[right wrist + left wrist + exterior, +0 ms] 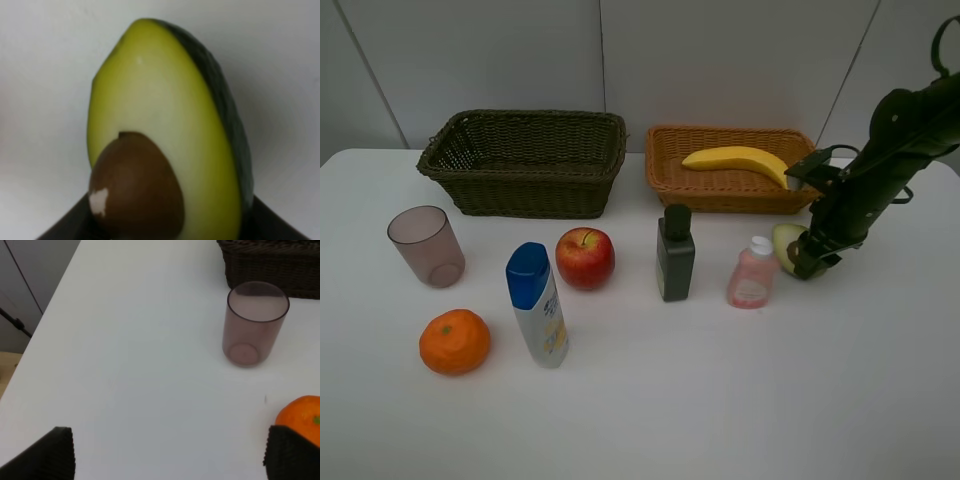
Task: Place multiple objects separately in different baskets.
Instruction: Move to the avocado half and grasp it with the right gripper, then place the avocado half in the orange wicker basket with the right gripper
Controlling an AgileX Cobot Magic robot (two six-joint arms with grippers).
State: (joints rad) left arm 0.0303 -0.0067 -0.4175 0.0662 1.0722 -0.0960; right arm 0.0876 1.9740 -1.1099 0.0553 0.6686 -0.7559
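Low in the frame, orange [454, 341], white bottle [538, 318], cup [425, 246], apple [585, 257], dark bottle [675, 254] and pink bottle [752, 274] sit unsorted on the tabletop [720, 410]. The left tool [170, 454] gapes empty; the right tool [807, 257] grips the avocado half [785, 243] at centre right. Beyond, only the banana [737, 160] lies in the orange basket [720, 192].

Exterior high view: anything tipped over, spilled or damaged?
Nothing spilled or damaged. The translucent pinkish cup and dark green bottle stand upright. The green avocado half stands on edge only because the right gripper clamps it.
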